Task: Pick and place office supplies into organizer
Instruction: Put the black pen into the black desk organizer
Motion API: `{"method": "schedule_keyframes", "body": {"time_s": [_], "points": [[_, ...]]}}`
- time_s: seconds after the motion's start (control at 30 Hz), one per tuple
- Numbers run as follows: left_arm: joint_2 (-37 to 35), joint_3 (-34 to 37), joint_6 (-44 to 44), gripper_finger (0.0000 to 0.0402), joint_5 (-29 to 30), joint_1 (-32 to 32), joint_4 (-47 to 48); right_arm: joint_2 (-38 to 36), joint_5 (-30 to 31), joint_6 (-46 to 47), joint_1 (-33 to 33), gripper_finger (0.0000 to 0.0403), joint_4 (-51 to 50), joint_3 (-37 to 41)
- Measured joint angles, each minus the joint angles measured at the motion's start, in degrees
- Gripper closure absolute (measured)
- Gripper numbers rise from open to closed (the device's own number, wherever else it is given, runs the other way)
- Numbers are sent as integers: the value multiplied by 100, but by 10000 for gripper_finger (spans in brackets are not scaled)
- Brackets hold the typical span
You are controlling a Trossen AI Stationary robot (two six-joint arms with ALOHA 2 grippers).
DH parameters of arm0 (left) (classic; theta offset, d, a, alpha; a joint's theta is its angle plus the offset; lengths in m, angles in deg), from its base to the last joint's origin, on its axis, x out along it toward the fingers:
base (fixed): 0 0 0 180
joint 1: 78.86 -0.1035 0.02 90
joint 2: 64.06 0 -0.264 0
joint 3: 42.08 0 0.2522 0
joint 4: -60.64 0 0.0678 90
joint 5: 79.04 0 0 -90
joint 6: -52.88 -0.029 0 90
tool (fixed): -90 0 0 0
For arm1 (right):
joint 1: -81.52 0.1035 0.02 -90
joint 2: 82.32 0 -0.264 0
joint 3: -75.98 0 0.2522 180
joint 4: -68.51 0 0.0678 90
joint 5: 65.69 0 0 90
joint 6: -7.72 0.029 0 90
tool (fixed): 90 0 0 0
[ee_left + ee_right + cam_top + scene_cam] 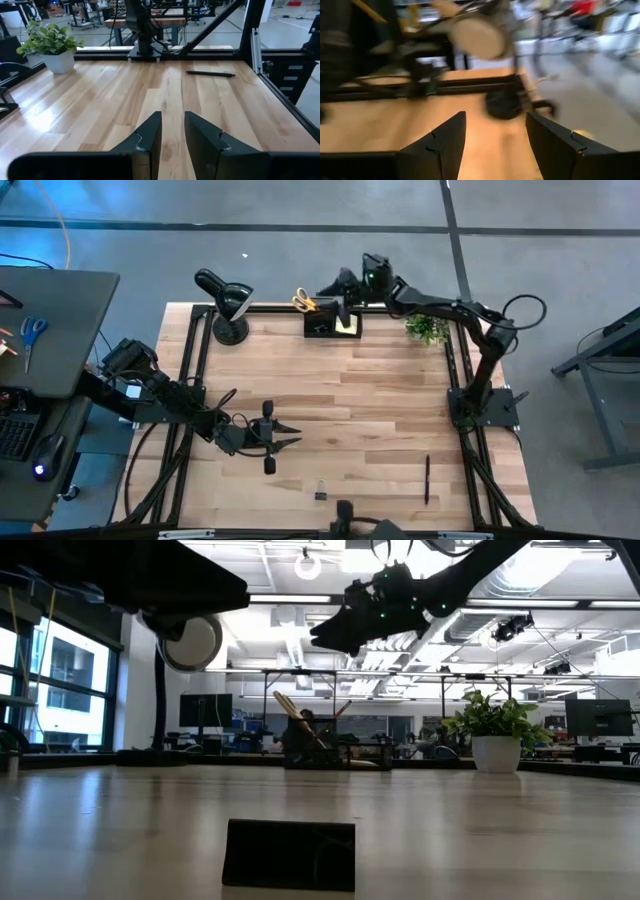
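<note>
The black organizer [325,325] stands at the table's far edge, with a yellow sticky-note pad [348,326] in its right part. Yellow-handled scissors [303,301] stick out past its far left corner. My right gripper [330,286] hovers open above the organizer's far side, with nothing between its fingers [495,125]. A black pen [427,478] lies flat near the front right, and a black binder clip [321,493] sits at the front edge [290,855]. My left gripper [293,436] waits well above the table's left front, its fingers [172,120] narrowly apart and empty.
A black desk lamp [225,300] stands at the far left corner, close to the organizer. A small potted plant [428,330] sits at the far right. Bare wood lies between the organizer and the front edge. A side desk [50,330] with blue scissors stands left of the table.
</note>
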Motion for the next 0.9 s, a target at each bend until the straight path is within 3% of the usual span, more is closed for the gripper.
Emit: {"method": "schedule_keyframes", "body": {"time_s": [0.1, 0.17, 0.27, 0.4, 0.67, 0.9], "points": [[0, 0, 6, 328, -8, 0, -52, -3, -263, 707, 120, 203, -598, 0], [0, 0, 20, 328, -118, -2, -68, -3, -191, 629, 260, 207, -1588, 0], [0, 0, 76, 328, -224, -2, -69, -32, 369, 16, 625, 213, -3226, 9], [0, 0, 147, 328, -245, -2, -74, -190, 1393, -210, 1267, 221, -4462, 9], [0, 0, 251, 328, -290, 4, -68, -746, 3013, 579, 2816, 235, -5324, 49], [0, -2, 590, 328, -669, 4, -99, -2112, 4370, 2322, 3901, 252, -4491, 2016]]}}
